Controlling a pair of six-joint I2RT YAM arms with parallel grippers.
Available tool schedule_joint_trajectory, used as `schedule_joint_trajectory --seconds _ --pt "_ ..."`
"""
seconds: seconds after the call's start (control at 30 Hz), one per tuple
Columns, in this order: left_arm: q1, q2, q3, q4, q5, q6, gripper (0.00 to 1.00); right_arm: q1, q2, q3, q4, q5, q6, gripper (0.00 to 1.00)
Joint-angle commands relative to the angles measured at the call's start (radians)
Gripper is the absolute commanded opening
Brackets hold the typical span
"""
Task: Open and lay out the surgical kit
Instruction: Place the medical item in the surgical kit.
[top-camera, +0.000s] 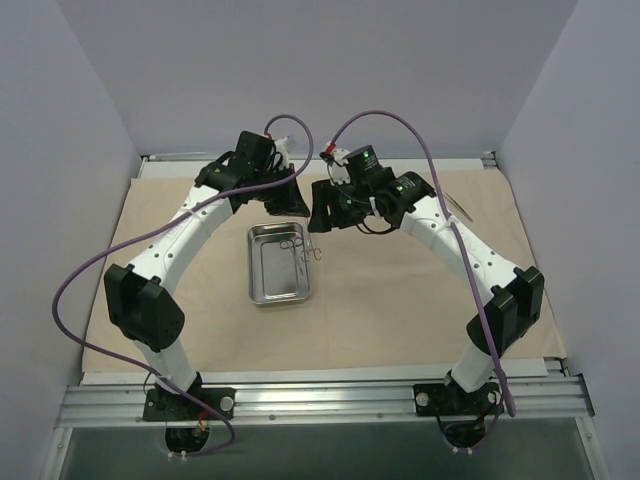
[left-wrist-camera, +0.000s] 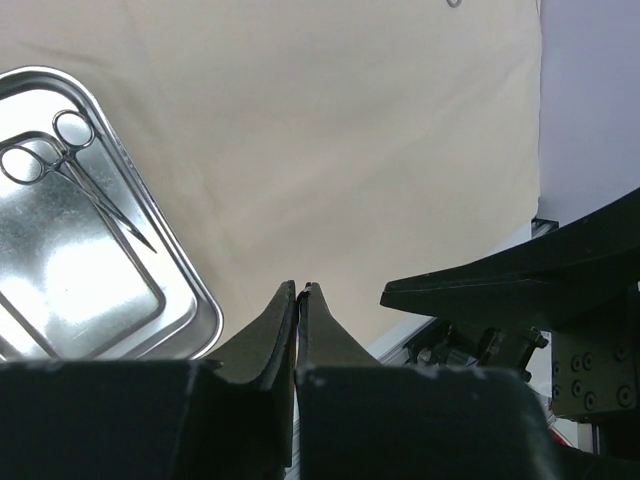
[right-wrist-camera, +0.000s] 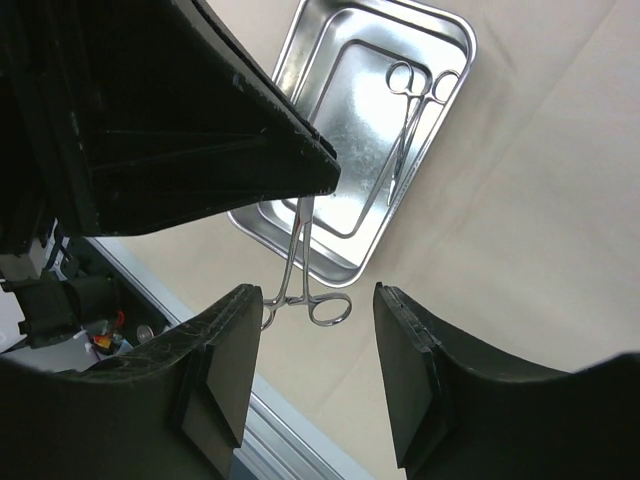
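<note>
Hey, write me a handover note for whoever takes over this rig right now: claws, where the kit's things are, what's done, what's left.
Left claw: shut, holding the second clamp by its tip end, above the cloth.
Right claw: open, empty, over the second clamp's rings.
Cloth: spread flat. Tray sits mid-cloth.
One clamp lies inside the tray. The second clamp hangs from the left claw, rings down.
Done: cloth opened.
Left, probably: both clamps out onto the cloth.
</note>
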Motion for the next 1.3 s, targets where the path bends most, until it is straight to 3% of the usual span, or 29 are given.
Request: schedule_joint_trajectory --seconds 0.0,1.03,1.27 --pt "0.000 -0.017 0.039 0.002 0.001 0.014 0.02 0.006 0.009 0.019 0.036 0.013 0.020 0.48" --pt "0.021 0.003 0.034 0.055 0.066 -0.041 0.02 0.040 0.081 0.013 0.036 -0.061 -0.002 0.35" --pt "0.024 0.008 0.033 0.047 0.061 -0.047 0.02 0.042 0.093 0.021 0.019 -0.050 -0.009 0.15"
